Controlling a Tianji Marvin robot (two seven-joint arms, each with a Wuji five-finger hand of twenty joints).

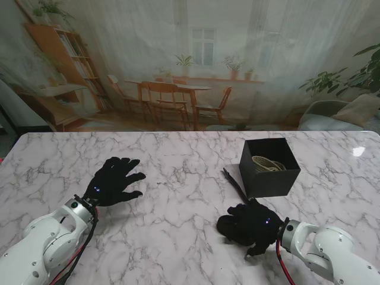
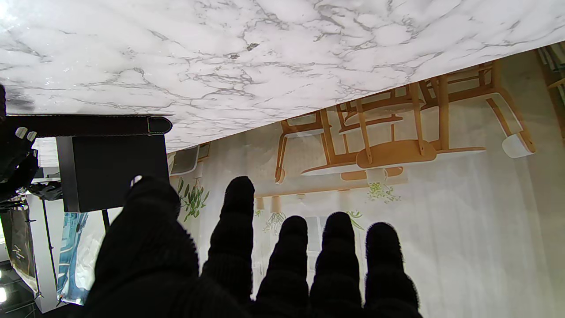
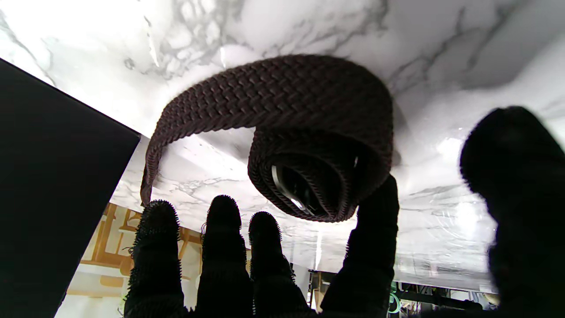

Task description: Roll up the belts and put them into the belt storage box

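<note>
— On the marble table (image 1: 178,237), where is the belt?

— The dark braided belt (image 3: 282,115) lies partly coiled just in front of the black box (image 1: 270,167), its loose end (image 1: 231,178) trailing toward the box's left side. A pale belt (image 1: 268,164) is coiled inside the box.

— And the right hand (image 1: 249,224)?

— It sits over the coil, one finger (image 3: 371,247) touching the roll; whether the fingers clamp it cannot be told.

— The left hand (image 1: 113,181)?

— Well apart to the left, fingers spread, holding nothing.
</note>
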